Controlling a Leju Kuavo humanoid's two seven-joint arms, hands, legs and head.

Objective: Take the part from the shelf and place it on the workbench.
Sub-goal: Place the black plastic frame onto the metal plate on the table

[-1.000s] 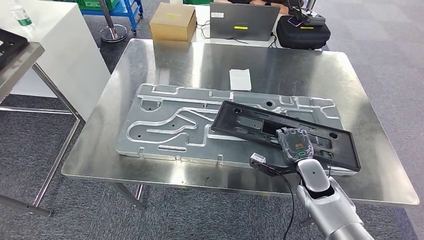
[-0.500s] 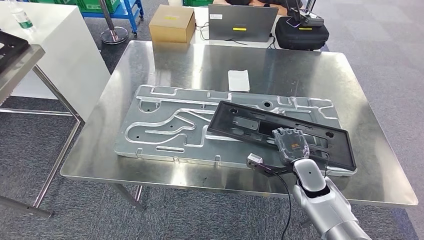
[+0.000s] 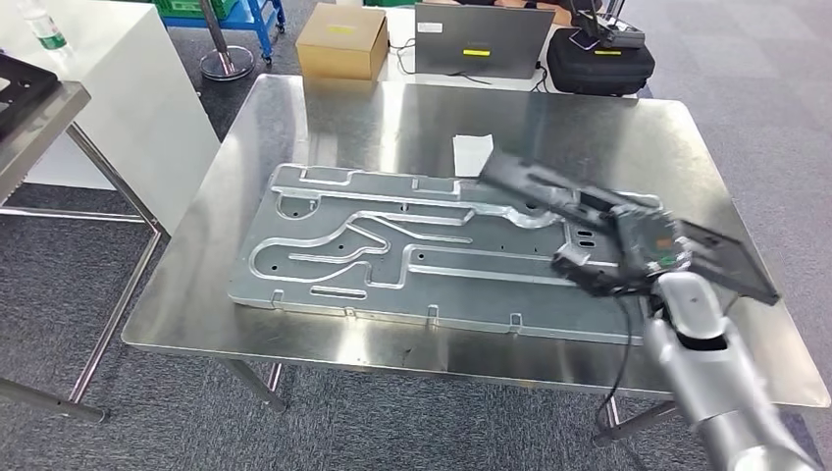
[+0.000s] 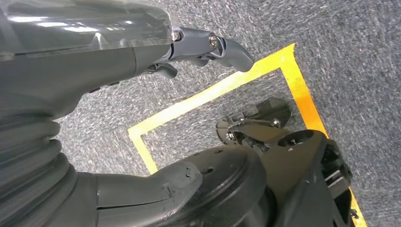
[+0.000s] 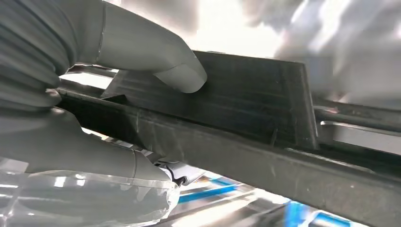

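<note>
right hand (image 5: 94, 123) gripping black part (image 5: 246, 109), thumb on top

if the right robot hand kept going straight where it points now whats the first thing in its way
Probably nothing close: the right robot hand, holding the black part, points across the metal workbench toward the laptop; depth is unclear.

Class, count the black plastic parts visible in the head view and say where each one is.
2: one black part held by the right hand above the workbench; another on the shelf at far left, mostly cut off.
</note>
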